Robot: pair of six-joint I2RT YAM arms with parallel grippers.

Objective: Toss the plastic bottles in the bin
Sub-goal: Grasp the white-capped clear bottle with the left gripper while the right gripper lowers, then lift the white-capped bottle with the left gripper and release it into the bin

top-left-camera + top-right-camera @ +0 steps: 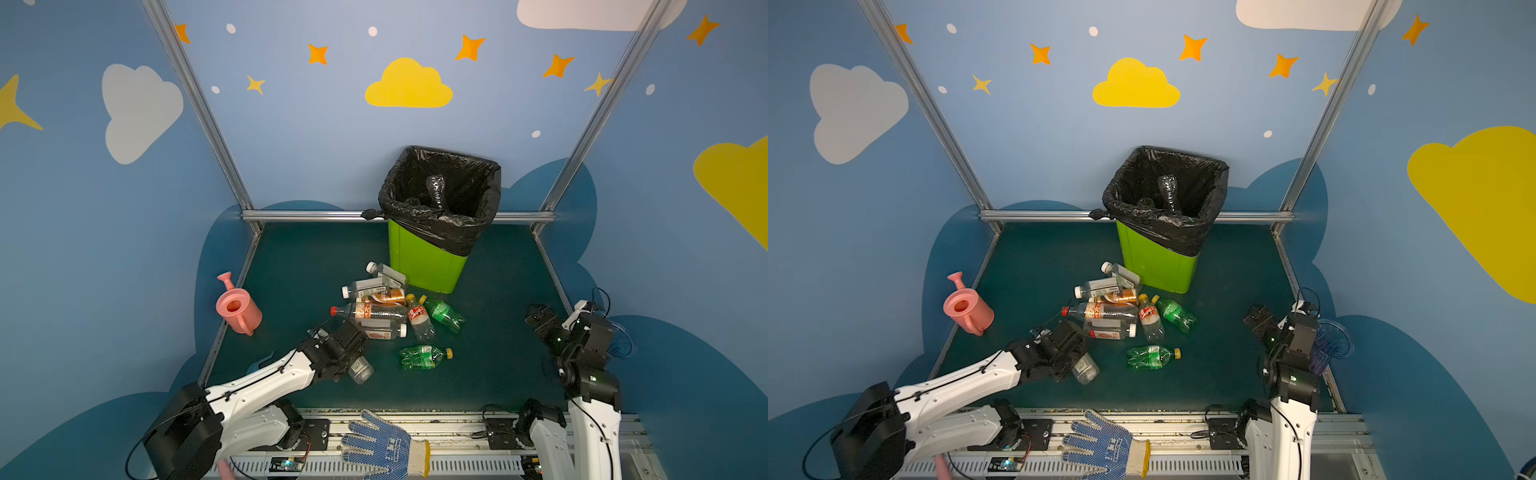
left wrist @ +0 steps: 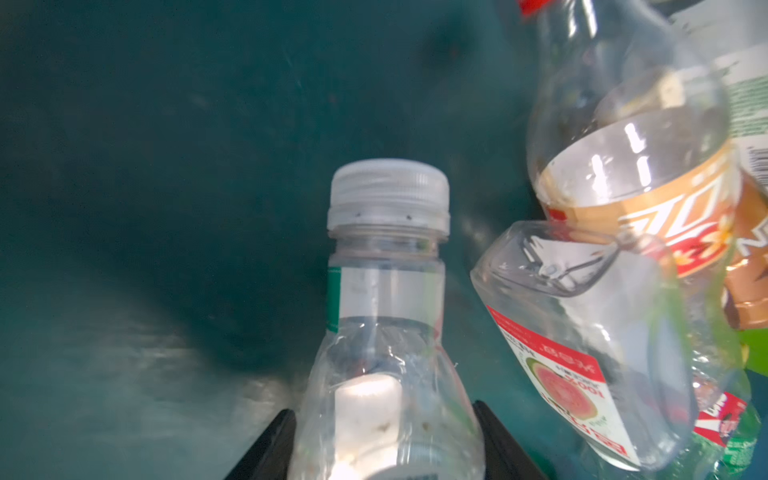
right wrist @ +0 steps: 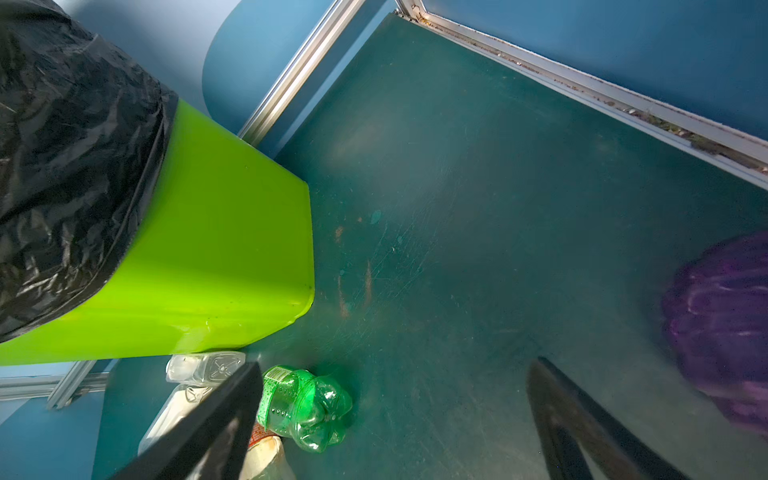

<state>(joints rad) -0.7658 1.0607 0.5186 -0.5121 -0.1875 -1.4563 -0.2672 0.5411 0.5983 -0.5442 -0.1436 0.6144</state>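
Several plastic bottles (image 1: 380, 309) lie in a heap on the green table in front of the bin (image 1: 424, 266), seen in both top views. A crushed green bottle (image 1: 424, 357) lies apart, nearer the front. One clear bottle (image 1: 436, 191) stands inside the bin's black bag. My left gripper (image 2: 384, 411) is shut on a clear bottle with a white cap (image 2: 388, 257), both black fingers pressed on its sides; its base pokes out below the gripper (image 1: 360, 370). My right gripper (image 3: 395, 370) hangs open and empty at the right, above bare table, right of the bin (image 3: 208, 249).
A pink watering can (image 1: 239, 307) stands at the left table edge. A blue-dotted work glove (image 1: 382, 449) lies on the front rail. A purple plastic thing (image 3: 723, 324) sits by the right gripper. Aluminium rails frame the table.
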